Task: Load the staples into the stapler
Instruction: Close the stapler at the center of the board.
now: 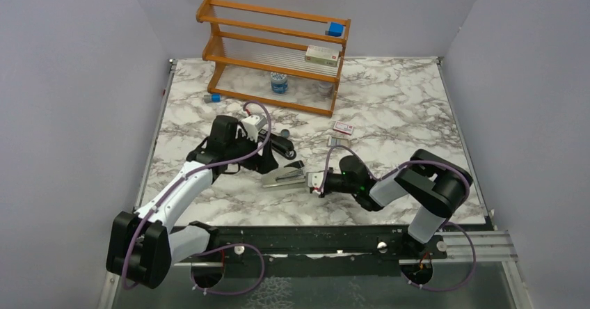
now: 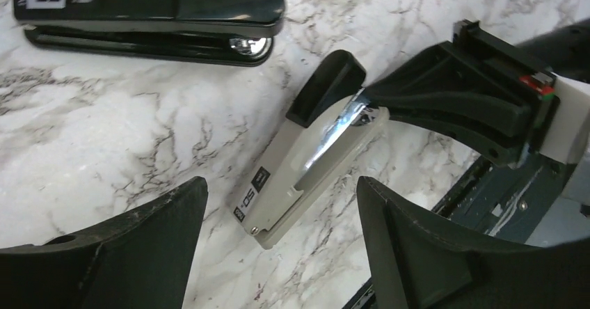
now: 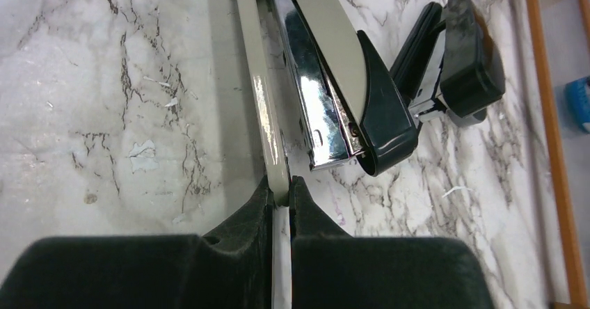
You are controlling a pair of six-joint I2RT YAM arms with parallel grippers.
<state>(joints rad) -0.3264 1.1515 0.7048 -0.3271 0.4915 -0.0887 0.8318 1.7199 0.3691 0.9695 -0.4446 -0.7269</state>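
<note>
Tightly, right jaws pinch the stapler end.

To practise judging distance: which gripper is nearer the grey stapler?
Right. The right gripper is clamped on the grey stapler's thin bar; the left gripper hovers open above it, not touching.

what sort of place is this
Probably a robot lab test cell: plain lilac partition walls box in a marble-patterned table, with two white-and-black robot arms bolted at its near edge.
</note>
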